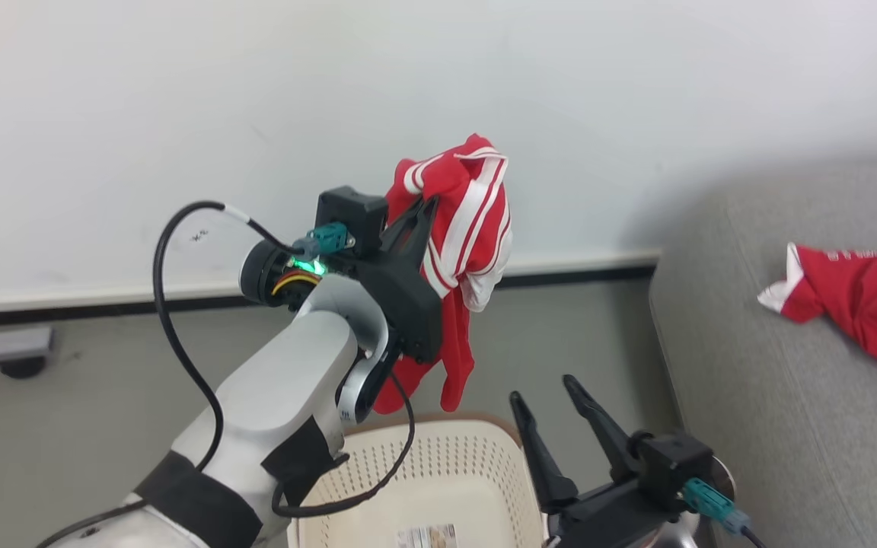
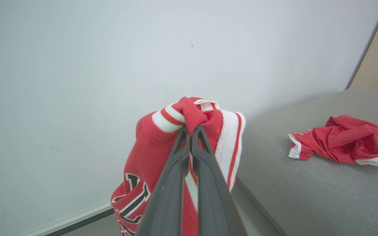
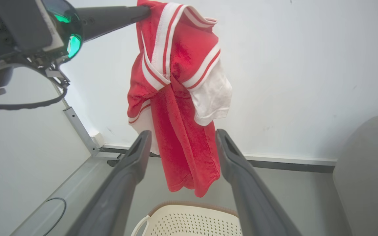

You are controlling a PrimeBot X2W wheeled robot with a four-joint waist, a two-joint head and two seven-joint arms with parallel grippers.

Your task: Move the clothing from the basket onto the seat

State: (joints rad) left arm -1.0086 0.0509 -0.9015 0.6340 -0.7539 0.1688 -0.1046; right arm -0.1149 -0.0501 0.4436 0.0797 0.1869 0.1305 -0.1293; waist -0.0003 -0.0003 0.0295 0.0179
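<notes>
Bright, even indoor light — soft shadows on wall point(image 1: 438, 91); wrist views wide-angle, edges bent.

**Red sports clothing, perforated basket and grey seat.**
A red sports garment point(image 1: 469, 251) with white stripes, a white fabric panel and part of a black-and-white number hangs bunched in the air, its lower end just above the far brown rim of the cream-white perforated plastic laundry basket point(image 1: 446, 457). A second crumpled red garment point(image 1: 861, 301) with white trim lies on the large grey fabric-upholstered seat cushion point(image 1: 751, 396), which stands right of the basket.
</notes>
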